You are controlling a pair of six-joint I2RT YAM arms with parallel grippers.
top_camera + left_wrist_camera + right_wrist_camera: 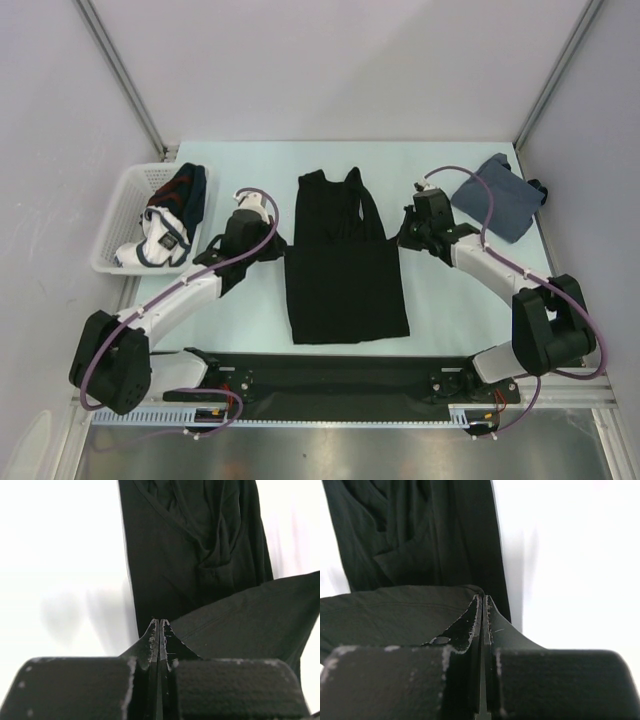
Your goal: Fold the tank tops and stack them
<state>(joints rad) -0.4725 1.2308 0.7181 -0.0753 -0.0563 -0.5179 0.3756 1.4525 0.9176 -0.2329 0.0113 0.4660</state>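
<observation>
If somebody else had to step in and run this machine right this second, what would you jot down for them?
The left claw is shut, pinching the left side edge of the black tank top.
The right claw is shut, pinching its right side edge.
The black tank top is being folded mid-table, its hem end held up, straps pointing away from the arms.
The blue-grey tank top sits as a compact bundle at the far right corner, seemingly folded.
The basket on the left holds other clothes.
Done: black top laid out and gripped.
Left: finish folding it, then stack the two tops.
</observation>
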